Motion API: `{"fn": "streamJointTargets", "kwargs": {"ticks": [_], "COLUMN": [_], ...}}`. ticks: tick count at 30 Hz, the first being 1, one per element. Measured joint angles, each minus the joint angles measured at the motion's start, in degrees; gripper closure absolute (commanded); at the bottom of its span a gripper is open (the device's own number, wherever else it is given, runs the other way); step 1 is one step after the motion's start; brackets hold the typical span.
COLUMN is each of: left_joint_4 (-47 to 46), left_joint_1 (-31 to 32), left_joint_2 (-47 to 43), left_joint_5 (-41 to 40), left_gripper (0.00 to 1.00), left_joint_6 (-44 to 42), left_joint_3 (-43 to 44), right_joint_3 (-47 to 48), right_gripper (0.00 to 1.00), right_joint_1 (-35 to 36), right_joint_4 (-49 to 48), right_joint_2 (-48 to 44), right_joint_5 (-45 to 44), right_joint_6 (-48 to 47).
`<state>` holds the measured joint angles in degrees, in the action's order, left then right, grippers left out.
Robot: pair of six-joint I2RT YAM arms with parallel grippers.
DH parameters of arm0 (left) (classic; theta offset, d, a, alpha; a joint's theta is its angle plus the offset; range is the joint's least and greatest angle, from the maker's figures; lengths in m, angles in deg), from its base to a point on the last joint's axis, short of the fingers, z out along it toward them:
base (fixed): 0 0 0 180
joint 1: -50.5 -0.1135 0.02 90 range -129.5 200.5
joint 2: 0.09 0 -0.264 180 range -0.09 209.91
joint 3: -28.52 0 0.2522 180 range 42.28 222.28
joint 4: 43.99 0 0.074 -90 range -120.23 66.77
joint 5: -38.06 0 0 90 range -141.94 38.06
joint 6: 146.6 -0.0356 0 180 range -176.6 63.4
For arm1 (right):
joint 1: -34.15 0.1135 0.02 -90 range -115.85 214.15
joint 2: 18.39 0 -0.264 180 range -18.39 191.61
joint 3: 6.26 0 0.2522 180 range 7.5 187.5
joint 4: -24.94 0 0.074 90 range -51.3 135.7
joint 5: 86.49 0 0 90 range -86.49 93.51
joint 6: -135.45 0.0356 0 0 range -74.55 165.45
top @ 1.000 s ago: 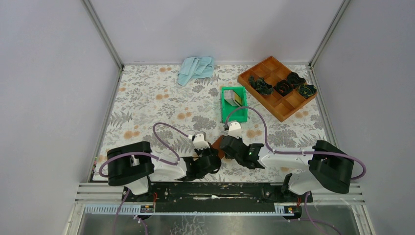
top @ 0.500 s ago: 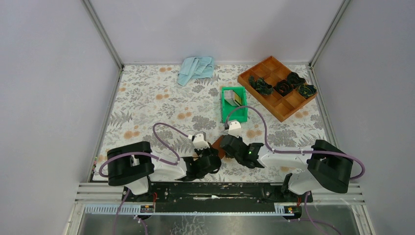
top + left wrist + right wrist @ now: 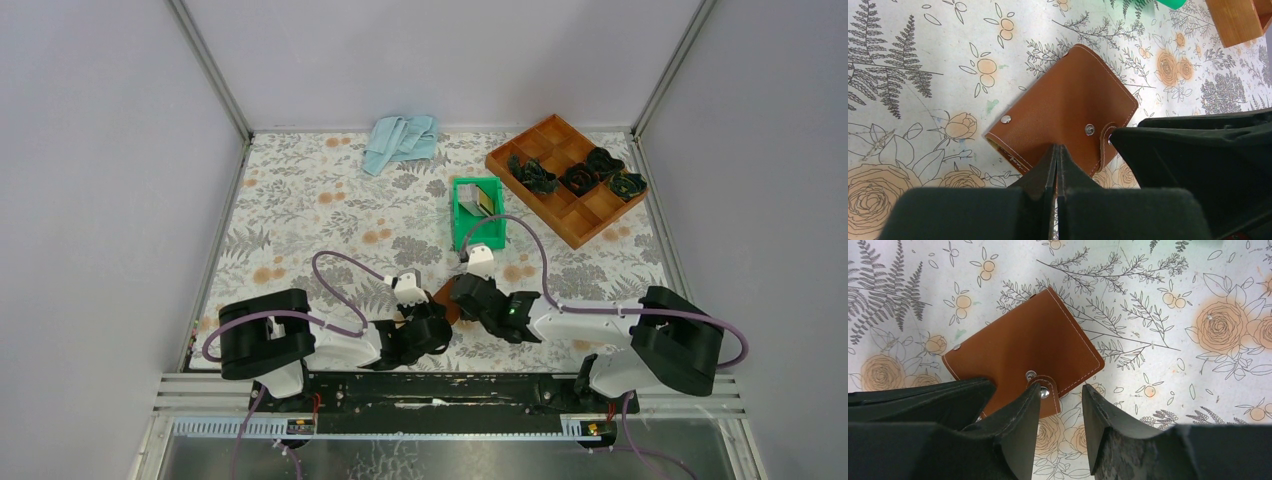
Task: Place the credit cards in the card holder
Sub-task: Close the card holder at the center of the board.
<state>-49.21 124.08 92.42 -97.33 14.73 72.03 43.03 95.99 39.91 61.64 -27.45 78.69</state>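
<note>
- While the holder (image 3: 1063, 107) lies folded shut, flat on the table (image 3: 300, 200) between the two arms, no card can go in. Opening it looks like the step in hand.
- Left gripper (image 3: 1056, 152): jaws fully closed, tips together at the holder's near edge. This reads as a pin-down, so the holder doesn't slide when the tab gets pulled. Can't confirm it's actually pressing.
- Right gripper (image 3: 1060, 402): jaws partly apart, holding nothing, straddling the snap tab (image 3: 1047, 390). One finger sits at the tab's edge, the other off the holder over bare table. It looks lined up to pinch the tab; the snap is already undone.
- Cards (image 3: 483, 203) are well apart from all this, standing in the green bin (image 3: 476, 238) farther back. Only tan and grey edges show from above, so the count is unclear.
- Risk: the tab is thin and lies flat on the leather, so a finger may skate over it. If the pin slips, the whole holder lifts or turns instead of opening.
</note>
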Motion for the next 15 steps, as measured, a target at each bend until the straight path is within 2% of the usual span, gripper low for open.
{"fn": "streamJointTargets", "kwargs": {"ticks": [15], "left_joint_4": [0.02], "left_joint_1": [0.00], "left_joint_2": [0.07], "left_joint_5": [-0.07], "left_gripper": [1.00], "left_joint_6": [0.20], "left_joint_3": [0.00], "right_joint_3": [-1.99], "right_gripper": [0.57], "right_joint_1": [-0.04], "right_joint_4": [1.38], "right_joint_2": [-4.66], "right_joint_5": [-1.14], "right_joint_6": [0.33]}}
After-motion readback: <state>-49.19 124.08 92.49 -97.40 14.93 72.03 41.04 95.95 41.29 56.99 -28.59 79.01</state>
